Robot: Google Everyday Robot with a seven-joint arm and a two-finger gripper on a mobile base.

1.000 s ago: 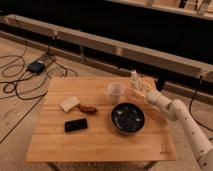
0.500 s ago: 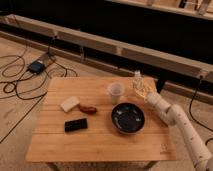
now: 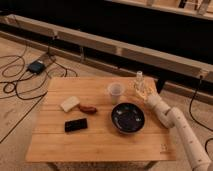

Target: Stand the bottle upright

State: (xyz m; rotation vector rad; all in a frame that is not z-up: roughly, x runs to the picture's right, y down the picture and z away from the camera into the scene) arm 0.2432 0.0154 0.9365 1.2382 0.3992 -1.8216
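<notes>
Wooden worktop (image 3: 100,140) fills the lower middle of the frame, slats running left to right. Nearest sits a black phone (image 3: 76,125), then a dark bowl (image 3: 128,117) at centre right, a brown morsel (image 3: 88,108) and a pale block (image 3: 69,103) to the left. Farther back, a translucent cup (image 3: 115,92). At the upper right edge the bottle (image 3: 139,82) stands roughly upright, with the gripper (image 3: 144,91) right against it — whether the jaws grip it or have let go, I cannot tell. Judged risk: the bottle is close to the worktop's edge, so a sideways nudge from the arm could tip it off. Its base is hidden behind the gripper — cables (image 3: 20,75) trail across the floor at upper left.
</notes>
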